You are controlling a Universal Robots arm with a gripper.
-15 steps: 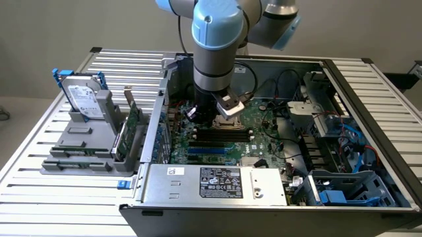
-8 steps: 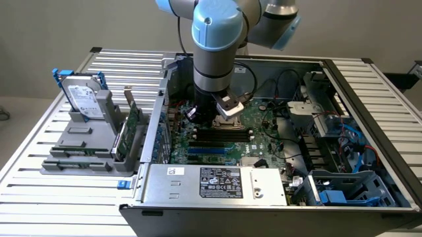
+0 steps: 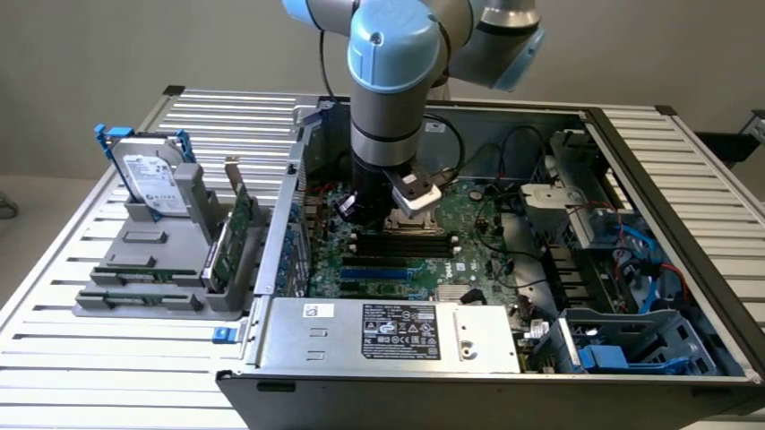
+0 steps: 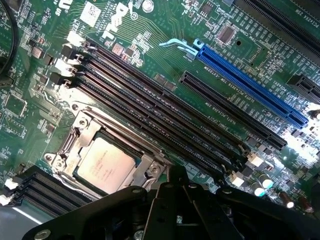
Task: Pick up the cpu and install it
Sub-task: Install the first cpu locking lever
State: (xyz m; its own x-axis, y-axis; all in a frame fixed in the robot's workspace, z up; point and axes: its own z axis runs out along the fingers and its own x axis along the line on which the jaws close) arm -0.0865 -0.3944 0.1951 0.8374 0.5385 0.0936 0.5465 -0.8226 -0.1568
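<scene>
**CPU seated in the motherboard socket**

The cpu [image 4: 106, 165] lies flat inside the metal socket frame [image 4: 75, 137] on the green motherboard [image 4: 150, 45], beside the black memory slots [image 4: 150, 117]. My gripper [image 3: 400, 210] hangs just above it with fingers closed and holding nothing. The open computer case [image 3: 669, 179] rests on the slatted table [image 3: 72, 358].

Even overhead light — glare on motherboard [image 4: 150, 45] edge, mild blur.

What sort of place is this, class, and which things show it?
Probably a robotics test bench for computer assembly: an open desktop case on a slatted metal table, a fixture holding a hard drive, and a robot arm over the motherboard.
</scene>
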